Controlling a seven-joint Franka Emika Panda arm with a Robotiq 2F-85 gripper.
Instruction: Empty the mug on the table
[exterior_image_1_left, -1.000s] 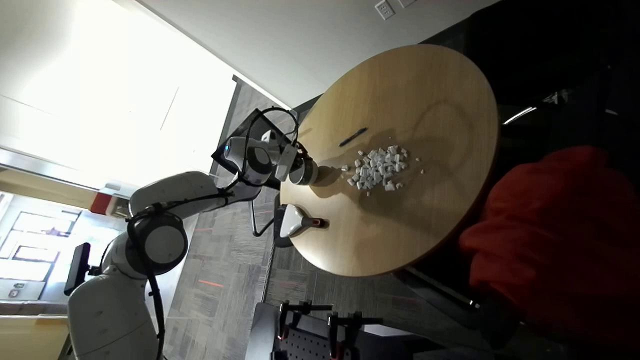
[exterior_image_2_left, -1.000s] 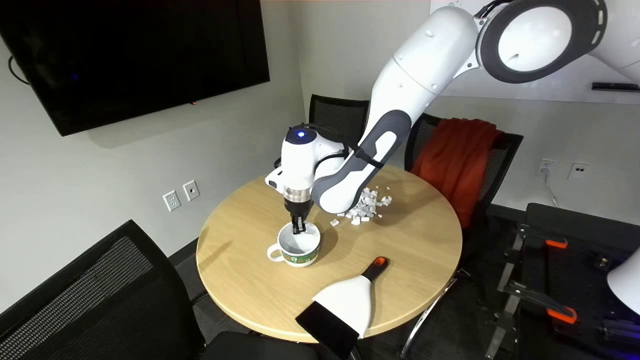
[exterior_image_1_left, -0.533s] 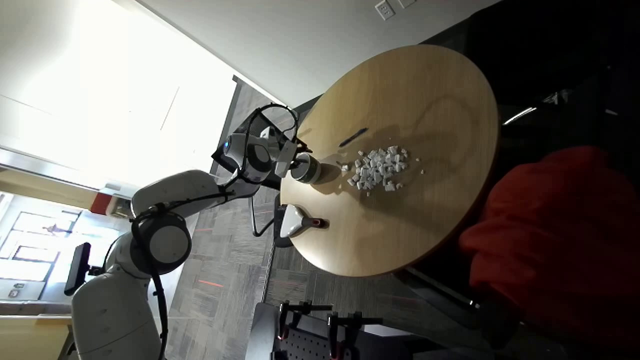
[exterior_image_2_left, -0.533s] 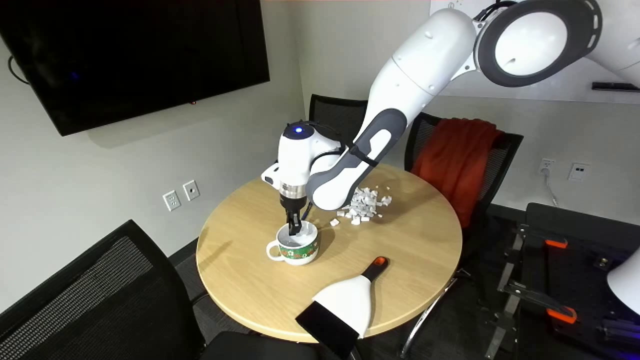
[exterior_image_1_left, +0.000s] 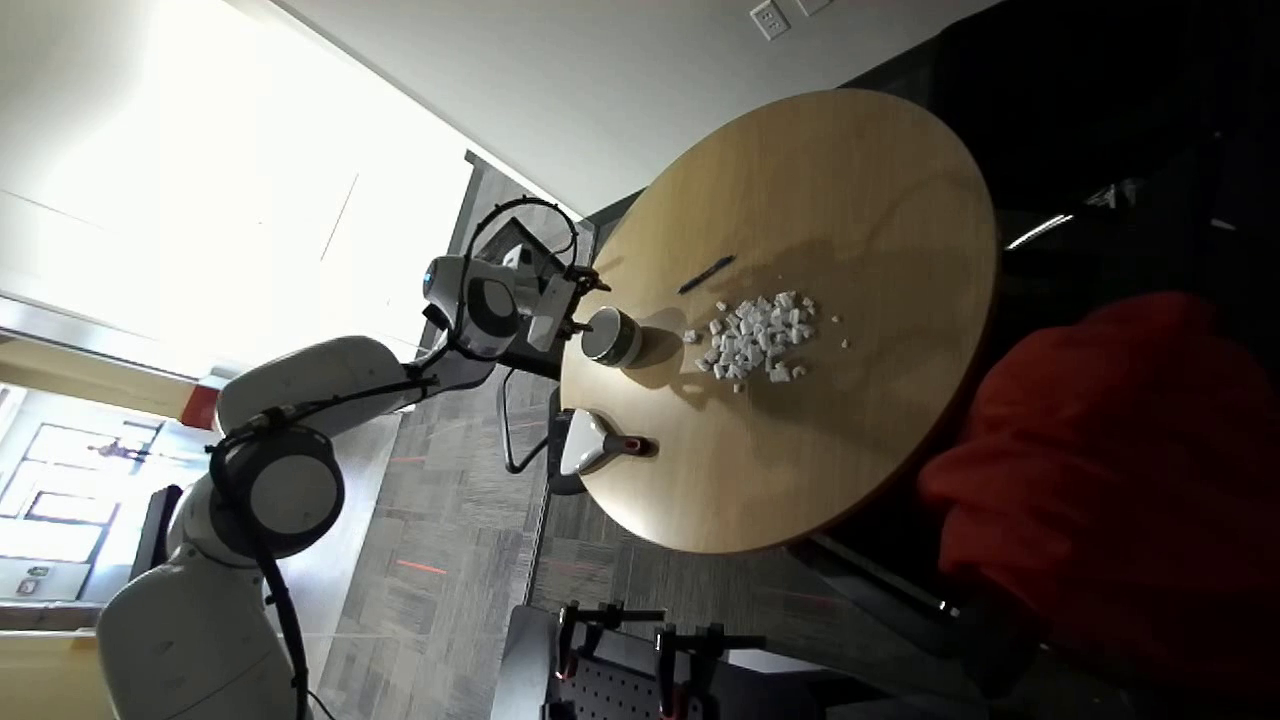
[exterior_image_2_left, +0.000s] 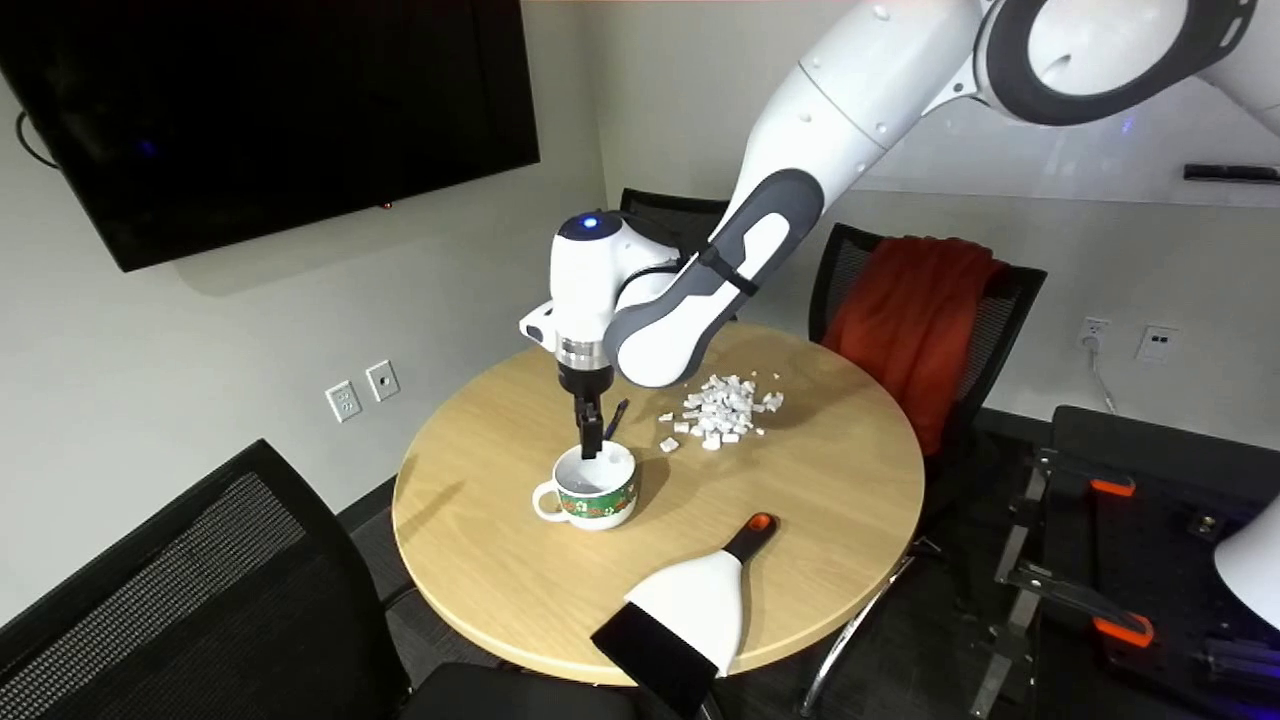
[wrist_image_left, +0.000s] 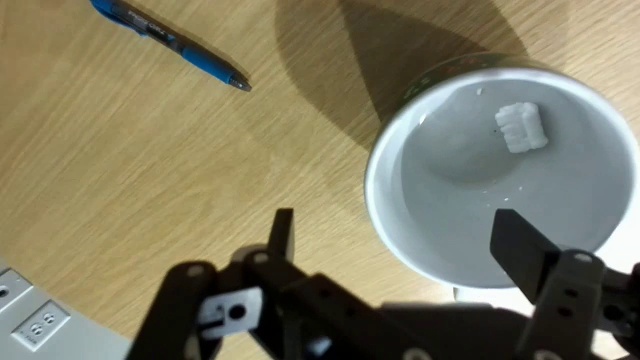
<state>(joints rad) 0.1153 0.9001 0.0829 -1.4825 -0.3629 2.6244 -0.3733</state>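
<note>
My gripper (wrist_image_left: 395, 225) hangs spread, mug (wrist_image_left: 500, 182) at two o'clock in wrist view.
Upright on the desk (wrist_image_left: 195, 170), it holds one white chunk (wrist_image_left: 521, 128); I'm probably wide to pinch its wall.

White mug (exterior_image_2_left: 597, 495), green-banded, upright on the round wooden table (exterior_image_2_left: 690, 500)
</note>
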